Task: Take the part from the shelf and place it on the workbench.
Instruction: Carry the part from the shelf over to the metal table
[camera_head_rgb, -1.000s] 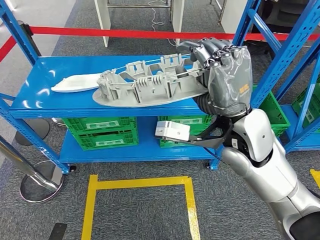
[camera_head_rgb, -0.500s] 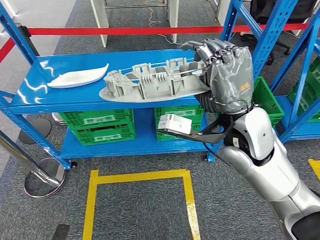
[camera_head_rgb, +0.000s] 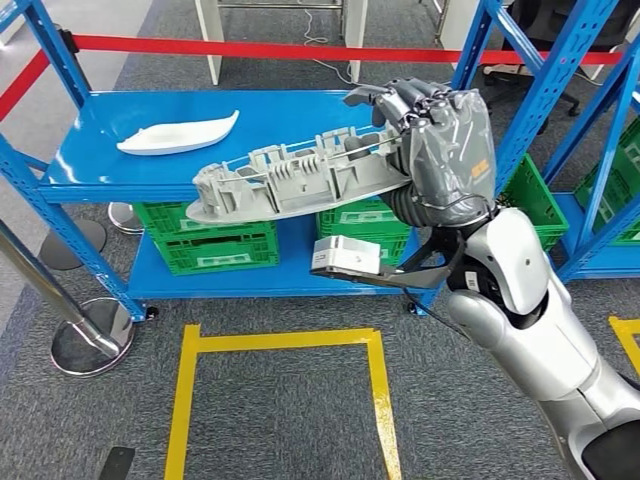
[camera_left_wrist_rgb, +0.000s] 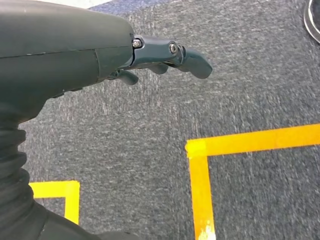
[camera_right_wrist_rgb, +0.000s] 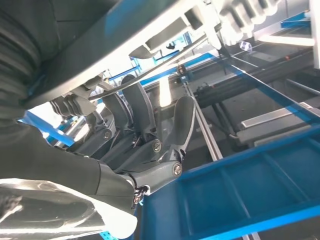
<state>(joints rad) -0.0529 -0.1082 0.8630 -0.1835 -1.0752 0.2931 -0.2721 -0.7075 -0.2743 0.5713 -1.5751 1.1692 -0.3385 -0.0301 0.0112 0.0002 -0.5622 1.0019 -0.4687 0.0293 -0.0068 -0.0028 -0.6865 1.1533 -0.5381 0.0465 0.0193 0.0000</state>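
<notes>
The long grey ribbed part (camera_head_rgb: 294, 180) hangs in the air in front of the blue shelf's top board (camera_head_rgb: 98, 165), its far end tilted slightly down over the board's front edge. My right hand (camera_head_rgb: 438, 140) grips its right end, with dark fingers (camera_right_wrist_rgb: 143, 110) curled around the part's (camera_right_wrist_rgb: 170, 35) rim and wire. A slim white part (camera_head_rgb: 177, 133) lies flat on the same board, further back and to the left. My left hand (camera_left_wrist_rgb: 166, 52) hangs over the grey carpet with its fingers apart and holds nothing.
Green crates (camera_head_rgb: 219, 245) fill the lower shelf, and another crate (camera_head_rgb: 543, 215) sits to the right. Blue uprights (camera_head_rgb: 573, 110) stand close by my right arm. Yellow floor tape (camera_head_rgb: 279, 345) marks a square below. A stanchion base (camera_head_rgb: 87, 345) and red barrier tape (camera_head_rgb: 226, 45) border the left and back.
My right hand has drawn the grey part off the top board toward me, and its far end now dips past the front edge. The white part stays put; the view shifted a little.
</notes>
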